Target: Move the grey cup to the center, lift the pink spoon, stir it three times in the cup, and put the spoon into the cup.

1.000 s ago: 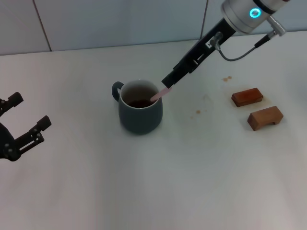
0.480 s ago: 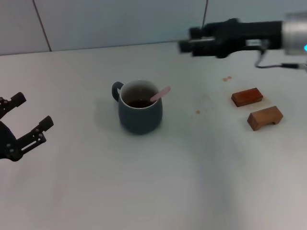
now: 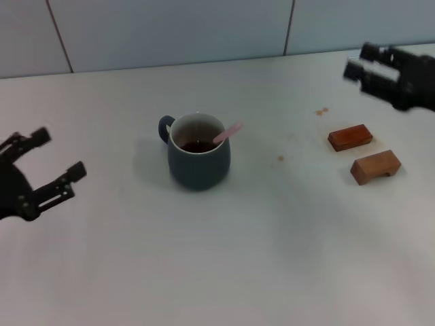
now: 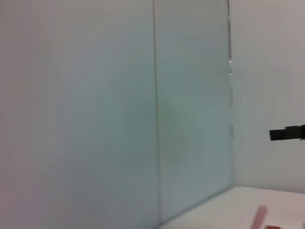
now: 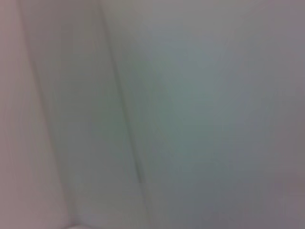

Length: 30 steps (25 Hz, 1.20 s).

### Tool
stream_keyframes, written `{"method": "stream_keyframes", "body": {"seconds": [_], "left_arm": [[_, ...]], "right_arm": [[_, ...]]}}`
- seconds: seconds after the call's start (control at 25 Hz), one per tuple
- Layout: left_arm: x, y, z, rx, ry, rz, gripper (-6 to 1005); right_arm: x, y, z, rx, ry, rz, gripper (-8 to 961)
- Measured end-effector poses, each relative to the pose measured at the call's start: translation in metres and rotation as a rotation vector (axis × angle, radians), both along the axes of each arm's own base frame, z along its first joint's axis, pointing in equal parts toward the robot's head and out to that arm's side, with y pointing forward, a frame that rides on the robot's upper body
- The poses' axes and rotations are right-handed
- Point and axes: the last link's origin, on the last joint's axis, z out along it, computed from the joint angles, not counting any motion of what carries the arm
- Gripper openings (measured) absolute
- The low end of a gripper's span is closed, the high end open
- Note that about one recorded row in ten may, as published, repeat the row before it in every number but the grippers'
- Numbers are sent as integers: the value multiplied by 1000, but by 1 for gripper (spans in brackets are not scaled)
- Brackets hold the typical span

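The left hand (image 3: 41, 166) is seen at the left edge of the head view, held well above the table, its two black fingers (image 3: 66, 178) spread apart with nothing between them. The right hand (image 3: 363, 64) is found at the far right edge of the same view, raised and pointed leftward, its dark fingers parted and empty. In the left wrist view, a dark fingertip of the right hand (image 4: 286, 133) is caught far off.

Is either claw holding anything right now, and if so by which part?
Nothing is held. The pink spoon leans in the grey cup, untouched. The right claw is empty above the table's far right; the left claw is open at the left edge.
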Motion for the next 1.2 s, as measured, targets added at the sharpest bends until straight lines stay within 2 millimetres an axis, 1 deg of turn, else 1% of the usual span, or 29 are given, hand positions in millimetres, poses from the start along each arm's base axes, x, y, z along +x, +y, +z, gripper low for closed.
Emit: {"method": "stream_keyframes", "body": {"seconds": [0.04, 0.08, 0.24, 0.32, 0.48, 0.64, 0.84, 1.2], "left_arm": [[3, 5, 2, -33, 4, -4, 844], [5, 9, 2, -70, 11, -6, 844], [20, 38, 16, -279, 67, 0, 844], [28, 50, 22, -351, 101, 2, 844], [42, 65, 30, -422, 183, -4, 844], [47, 70, 30, -438, 221, -13, 844], [49, 71, 29, -445, 224, -16, 844], [50, 68, 27, -462, 213, -24, 844]], "right_arm": [[0, -8, 4, -92, -25, 44, 619], [0, -8, 4, -92, -25, 44, 620], [0, -13, 12, -311, -129, 73, 624], [0, -11, 16, -364, -184, 74, 627], [-3, -5, 20, -387, -248, 74, 631], [-4, 0, 21, -379, -267, 69, 632], [-5, 1, 19, -382, -271, 73, 632], [-8, 4, 18, -381, -276, 82, 632]]}}
